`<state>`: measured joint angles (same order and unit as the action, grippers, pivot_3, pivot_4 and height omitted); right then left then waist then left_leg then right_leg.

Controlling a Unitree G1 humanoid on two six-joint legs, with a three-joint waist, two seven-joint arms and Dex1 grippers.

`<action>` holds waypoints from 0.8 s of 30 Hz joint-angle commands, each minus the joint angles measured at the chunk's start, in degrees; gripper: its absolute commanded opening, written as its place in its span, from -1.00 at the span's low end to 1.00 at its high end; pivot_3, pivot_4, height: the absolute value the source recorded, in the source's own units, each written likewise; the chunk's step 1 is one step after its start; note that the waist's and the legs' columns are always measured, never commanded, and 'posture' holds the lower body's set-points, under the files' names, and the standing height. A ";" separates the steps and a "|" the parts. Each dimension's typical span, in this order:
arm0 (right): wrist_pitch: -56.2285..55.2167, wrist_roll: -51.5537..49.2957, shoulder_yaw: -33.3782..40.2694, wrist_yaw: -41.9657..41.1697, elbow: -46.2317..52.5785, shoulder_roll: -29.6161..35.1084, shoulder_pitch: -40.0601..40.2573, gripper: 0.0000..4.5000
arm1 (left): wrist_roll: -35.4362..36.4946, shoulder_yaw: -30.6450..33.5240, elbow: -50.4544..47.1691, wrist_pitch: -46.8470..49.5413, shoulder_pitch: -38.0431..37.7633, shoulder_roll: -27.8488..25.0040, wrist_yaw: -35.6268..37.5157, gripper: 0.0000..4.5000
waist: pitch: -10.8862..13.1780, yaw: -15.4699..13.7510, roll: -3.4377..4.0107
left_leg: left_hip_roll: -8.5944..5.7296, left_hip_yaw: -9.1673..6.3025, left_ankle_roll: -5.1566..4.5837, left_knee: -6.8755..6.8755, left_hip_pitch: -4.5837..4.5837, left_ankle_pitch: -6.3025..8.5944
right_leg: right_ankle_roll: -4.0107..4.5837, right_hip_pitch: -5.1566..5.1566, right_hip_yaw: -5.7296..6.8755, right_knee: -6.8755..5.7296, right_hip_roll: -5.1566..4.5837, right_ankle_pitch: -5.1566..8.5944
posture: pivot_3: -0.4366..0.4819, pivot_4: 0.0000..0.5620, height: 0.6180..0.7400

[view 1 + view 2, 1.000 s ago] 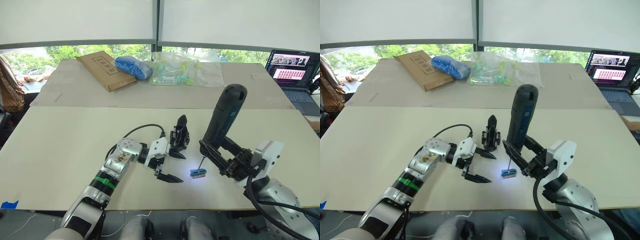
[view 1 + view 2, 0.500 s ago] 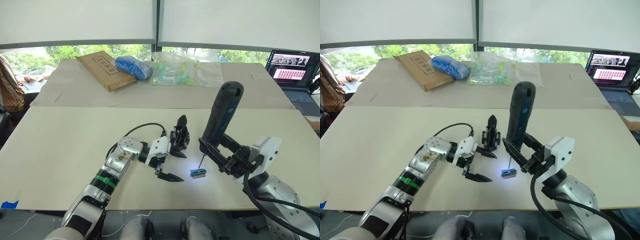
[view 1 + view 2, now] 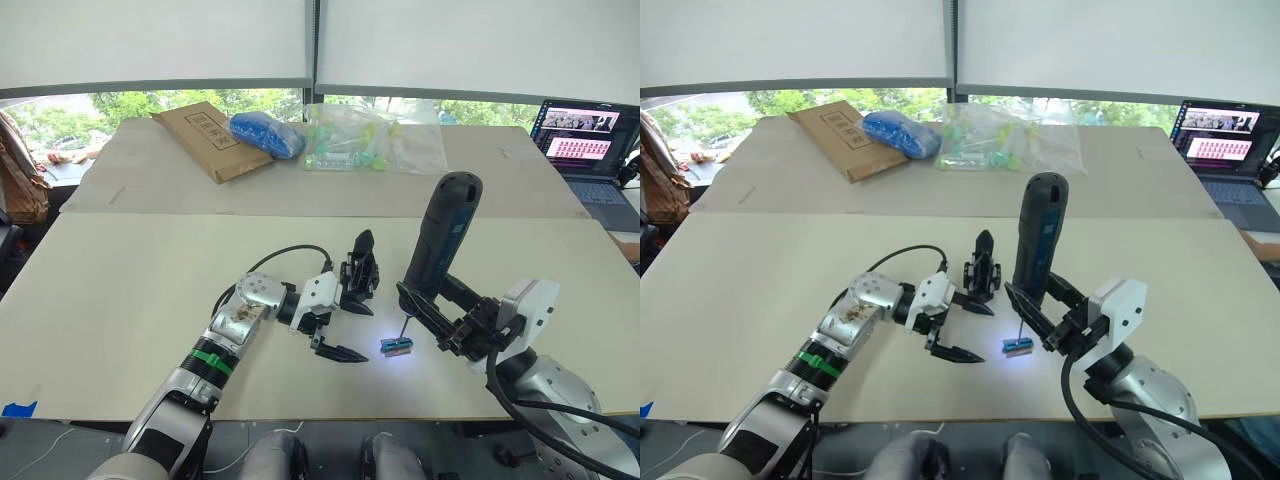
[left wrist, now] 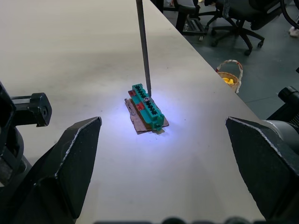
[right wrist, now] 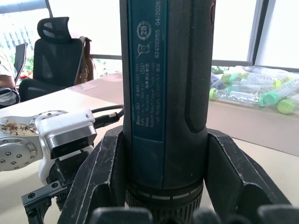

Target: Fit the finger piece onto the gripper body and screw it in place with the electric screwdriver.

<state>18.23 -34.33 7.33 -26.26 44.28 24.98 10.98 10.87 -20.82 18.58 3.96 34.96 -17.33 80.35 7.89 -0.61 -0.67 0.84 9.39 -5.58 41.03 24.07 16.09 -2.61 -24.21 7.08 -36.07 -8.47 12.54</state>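
Note:
The gripper body [image 3: 360, 275] stands at the table's middle with one pointed black finger upright. My left gripper [image 3: 350, 330] is open just in front of it, one finger [image 3: 353, 306] against its base and the other [image 3: 338, 353] lying nearer me. My right gripper [image 3: 432, 305] is shut on the electric screwdriver [image 3: 445, 235], held nearly upright. Its thin bit [image 4: 142, 46] touches a screw on the small green block [image 4: 148, 108], which lies between my left gripper's fingers [image 4: 74, 154] under a bluish light. The finger piece is the upright one on the gripper body.
At the back of the table lie a cardboard box [image 3: 210, 135], a blue bag [image 3: 268, 133] and a clear bag of tubes [image 3: 370, 140]. A laptop [image 3: 590, 140] sits at the far right. The table's front edge runs close below the green block.
The screwdriver's top has shifted a little left and down, standing more upright, with its bit still on the green block. My left arm has not moved.

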 commanded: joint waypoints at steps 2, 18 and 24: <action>-2.35 0.12 0.62 -0.28 2.23 -0.38 -0.73 -0.15 | 0.23 0.03 -0.58 -0.64 0.69 0.35 0.09 1.00 | 0.00 0.00 0.00 | 0.00 0.00 0.00 0.00 0.00 0.00 | 0.00 0.00 0.00 0.00 0.00 0.00 | -0.05 -0.47 0.87; -2.23 0.22 0.83 -1.14 1.27 -0.18 -0.58 -0.15 | 0.20 0.10 -0.68 -0.61 0.71 0.33 -0.10 1.00 | 0.00 -0.01 0.00 | 0.00 0.00 0.00 0.00 0.00 0.00 | 0.00 0.00 0.00 0.00 0.00 0.00 | -0.05 -0.47 0.87; -2.43 0.49 0.80 -1.46 0.80 -0.45 -0.70 -0.15 | 0.21 0.12 -0.69 -0.60 0.73 0.28 -0.12 1.00 | 0.00 0.00 0.00 | 0.00 0.00 0.00 0.00 0.00 0.00 | 0.00 0.00 0.00 -0.01 0.00 0.00 | -0.05 -0.47 0.87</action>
<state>18.22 -33.79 7.30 -27.43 43.14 24.85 10.74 10.86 -20.82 18.59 3.96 34.96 -17.33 80.25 7.89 -0.61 -0.67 0.84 9.38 -5.58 41.03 24.07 16.09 -2.60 -24.21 7.08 -36.08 -8.47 12.54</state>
